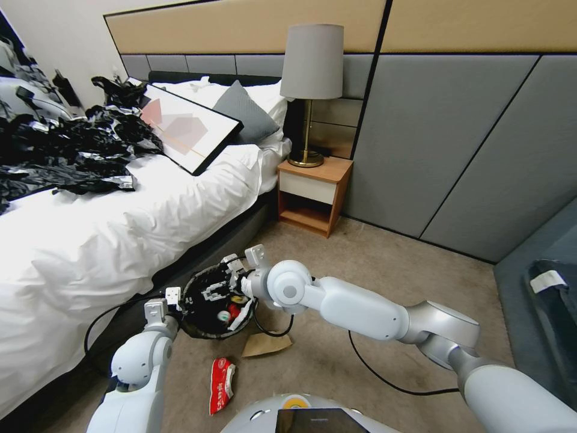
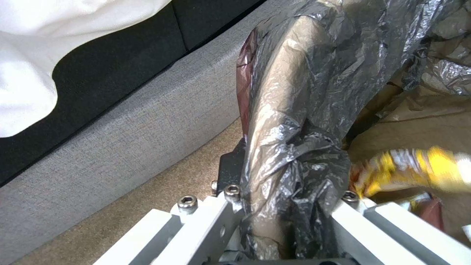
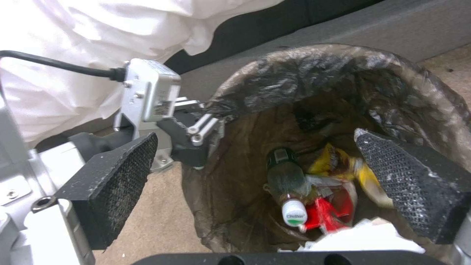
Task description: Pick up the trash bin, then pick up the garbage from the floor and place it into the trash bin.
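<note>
Beside the bed (image 1: pixel 120 240), on the carpet, the bin (image 1: pixel 198 325) is pinched at its rim by the left gripper (image 2: pixel 287 221): jaws closed on the liner-covered edge, one finger outside the wall, one inside. Right gripper (image 3: pixel 255 184) hangs directly over the bin mouth, pads (image 3: pixel 117 184) spread wide, nothing between them. Below it in the bin: a bottle (image 3: pixel 287 184), a yellow packet (image 3: pixel 343 165), red scraps.

Still on the floor, just beyond the bin on the robot's side: brown paper bag (image 1: pixel 267 344) and a red-and-white wrapper (image 1: pixel 221 385).

Risks, as judged:
- Left hold is on thin rim plus slippery liner. If the liner slides, the bin may tilt or drop and spill.
- Right gripper hovers above the mouth; going in at an angle could snag the liner and tug the bin against the left grip.
- Paper bag lies flat on carpet; pads may fail to get under it.
- Right arm's cable (image 1: pixel 372 367) trails across the floor near the litter and could drag it.
</note>
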{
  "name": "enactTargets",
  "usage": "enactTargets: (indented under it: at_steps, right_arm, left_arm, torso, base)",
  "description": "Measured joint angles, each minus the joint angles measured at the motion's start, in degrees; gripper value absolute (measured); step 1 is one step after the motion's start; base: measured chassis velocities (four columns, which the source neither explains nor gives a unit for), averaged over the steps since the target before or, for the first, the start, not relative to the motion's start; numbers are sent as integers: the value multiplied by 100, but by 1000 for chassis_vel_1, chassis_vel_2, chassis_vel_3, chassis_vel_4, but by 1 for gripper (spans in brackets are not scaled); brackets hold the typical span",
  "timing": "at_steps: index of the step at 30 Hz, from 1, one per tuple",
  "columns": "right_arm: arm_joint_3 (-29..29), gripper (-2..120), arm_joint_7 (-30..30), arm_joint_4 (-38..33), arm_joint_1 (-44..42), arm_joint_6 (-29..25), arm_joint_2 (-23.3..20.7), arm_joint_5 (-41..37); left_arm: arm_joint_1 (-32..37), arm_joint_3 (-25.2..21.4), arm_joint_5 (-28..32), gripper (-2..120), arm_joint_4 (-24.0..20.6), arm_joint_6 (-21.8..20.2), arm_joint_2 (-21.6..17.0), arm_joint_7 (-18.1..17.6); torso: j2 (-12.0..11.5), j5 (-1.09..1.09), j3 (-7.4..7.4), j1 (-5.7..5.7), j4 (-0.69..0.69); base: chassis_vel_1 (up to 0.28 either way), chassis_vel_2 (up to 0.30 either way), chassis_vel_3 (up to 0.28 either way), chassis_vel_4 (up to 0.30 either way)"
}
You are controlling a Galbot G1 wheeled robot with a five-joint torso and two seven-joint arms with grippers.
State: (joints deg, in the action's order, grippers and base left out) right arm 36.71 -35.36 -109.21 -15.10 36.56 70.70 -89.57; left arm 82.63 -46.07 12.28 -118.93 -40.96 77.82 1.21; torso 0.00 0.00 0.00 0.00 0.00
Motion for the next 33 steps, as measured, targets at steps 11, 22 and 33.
enactTargets:
  at_steps: [11, 22, 33]
  right_arm:
    - [-1113, 100, -184, -453, 153, -224, -708, 523]
    - [-3144, 100, 319, -316, -1524, -1370, -1905, 3830]
    - [-5976, 100, 1471, 203, -4079, -2490, -1489, 6834]
  left_arm:
    - [-8, -27, 36, 0, -39, 47, -37, -5]
    - [-7, -36, 106, 0, -181, 83, -113, -34]
    - [21, -42, 200, 0, -251, 114, -232, -51]
  torso:
    - [0, 1, 0, 0, 0]
    - [0, 3, -1, 0, -3]
    - [0, 4, 0, 0, -2]
  base:
    - [0, 0, 0, 0]
    - [0, 0, 0, 0]
    - [0, 0, 0, 0]
